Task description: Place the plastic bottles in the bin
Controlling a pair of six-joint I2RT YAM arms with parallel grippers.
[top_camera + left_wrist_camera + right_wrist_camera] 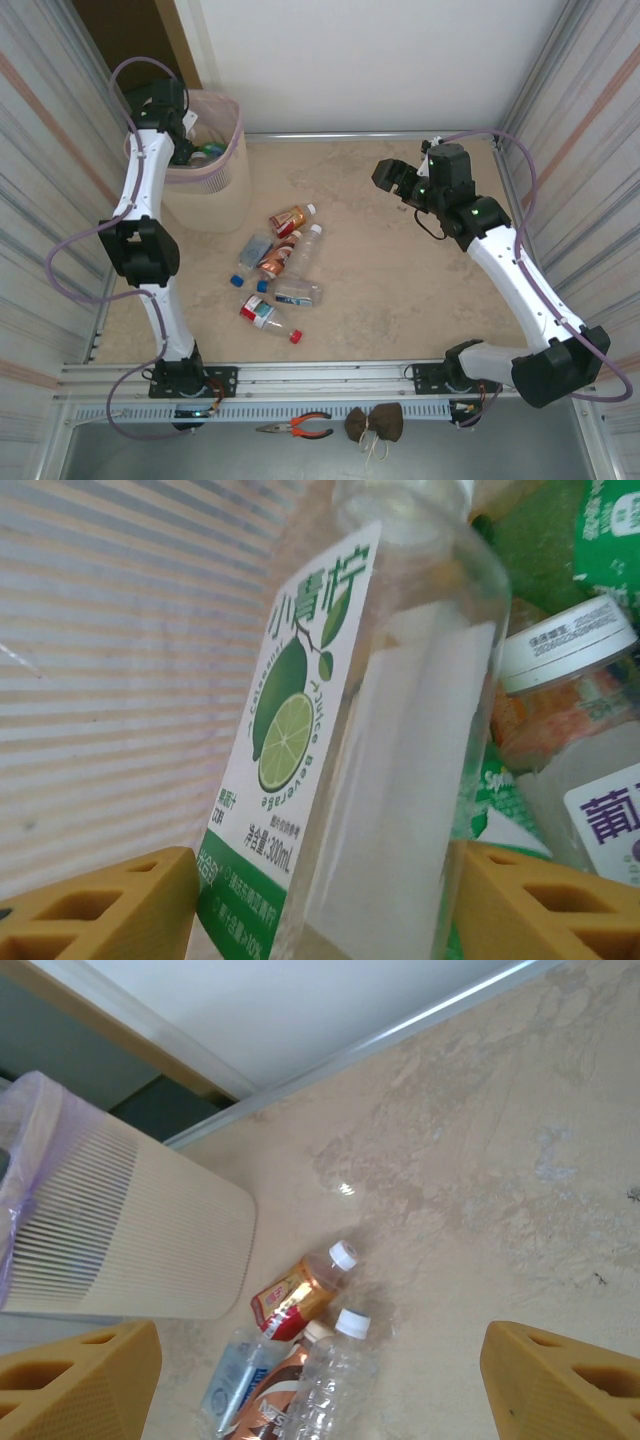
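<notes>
Here, the bin (205,190) stands far left, with the left gripper (320,880) over its mouth and a clear lime bottle (400,730) between its fingers — whether gripped or let go, I cannot tell. Best to spread wide, then lift straight up. The right gripper (315,1360) hangs agape and empty, right of the loose bottles (280,262). Label: 小青柠, Juice Beverage, 300mL.
</notes>
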